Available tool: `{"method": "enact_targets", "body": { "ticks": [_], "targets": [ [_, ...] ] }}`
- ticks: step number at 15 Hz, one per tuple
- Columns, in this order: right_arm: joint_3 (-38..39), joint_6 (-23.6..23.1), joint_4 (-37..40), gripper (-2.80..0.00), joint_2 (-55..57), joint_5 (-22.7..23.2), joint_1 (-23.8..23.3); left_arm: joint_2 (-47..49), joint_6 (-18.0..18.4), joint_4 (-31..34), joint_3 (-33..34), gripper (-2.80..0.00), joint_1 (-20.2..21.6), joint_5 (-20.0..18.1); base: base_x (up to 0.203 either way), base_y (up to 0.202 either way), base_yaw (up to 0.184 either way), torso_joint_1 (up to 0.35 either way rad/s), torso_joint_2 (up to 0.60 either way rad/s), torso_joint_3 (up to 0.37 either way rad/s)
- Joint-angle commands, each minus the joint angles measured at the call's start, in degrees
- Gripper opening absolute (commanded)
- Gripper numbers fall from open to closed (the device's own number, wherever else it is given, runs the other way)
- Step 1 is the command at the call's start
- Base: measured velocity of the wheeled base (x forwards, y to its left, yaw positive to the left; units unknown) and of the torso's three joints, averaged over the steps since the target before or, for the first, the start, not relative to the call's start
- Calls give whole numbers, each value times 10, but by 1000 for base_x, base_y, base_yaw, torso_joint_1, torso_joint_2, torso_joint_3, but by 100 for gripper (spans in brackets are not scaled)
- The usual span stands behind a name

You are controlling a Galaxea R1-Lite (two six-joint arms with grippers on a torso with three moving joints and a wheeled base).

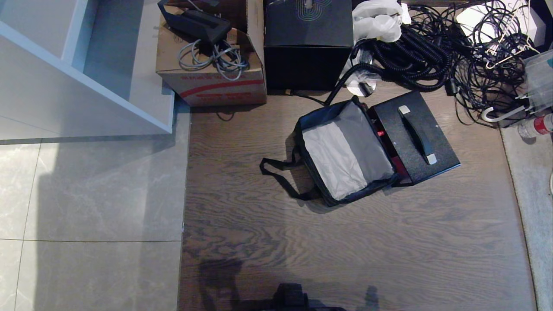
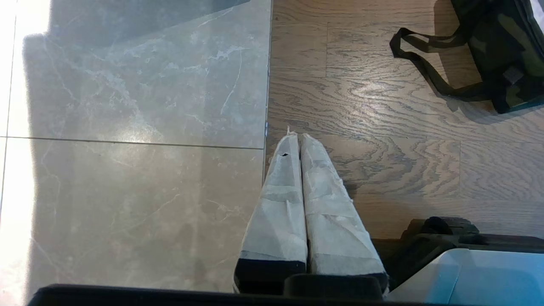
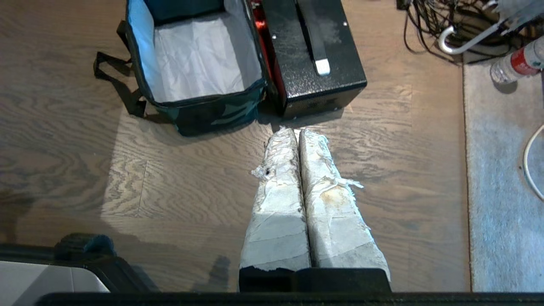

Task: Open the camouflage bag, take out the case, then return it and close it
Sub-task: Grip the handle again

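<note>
Nearest the right wrist camera are the right gripper's [image 3: 297, 132] tape-wrapped fingers [image 3: 278, 199], pressed together and clenched on nothing, their wrapping frayed and stained. They hang above the wooden floor [image 3: 204, 182]. Just past the fingertips stands the case [image 3: 310, 46], a dark speckled box with a black bar handle [image 3: 312, 36] ending in a silver cap. It rests outside the bag, its near corner a little beyond the tips. Beside the case, and touching it along one long side, lies the camouflage bag [image 3: 199, 63], open, with its pale grey lining showing and nothing visible inside. A strip of red lining [image 3: 259, 38] shows between bag and case. The bag's black shoulder strap [image 3: 114, 80] trails on the floor on the side away from the case.

The left gripper [image 2: 297, 135] is parked lower and apart; its fingers [image 2: 280, 204] are likewise clenched and hold nothing. They hang over the seam where grey tile floor [image 2: 136, 127] meets the wood. Well beyond their tips, off to one side, a corner of the bag and its strap loop show.

From the head camera, neither gripper is in sight. Behind the bag and case stand a black cube box [image 1: 307, 43], a cardboard box [image 1: 211, 65] with coiled grey cable, and a tangle of black cables [image 1: 432, 52]. What looks like a plastic bottle [image 1: 538, 126] lies at the edge of a grey rug.
</note>
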Motion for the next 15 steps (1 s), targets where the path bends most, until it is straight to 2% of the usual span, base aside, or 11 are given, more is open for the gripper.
{"method": "enact_targets", "body": {
  "ticks": [1,15],
  "targets": [
    [23,0,-1,-280,-3,0,0,0,0,0,0,-280,0,0,0,0,0,0,0,0],
    [23,14,0,-280,-3,0,0,0,0,0,0,-280,0,0,0,0,0,0,0,0]
  ]
}}
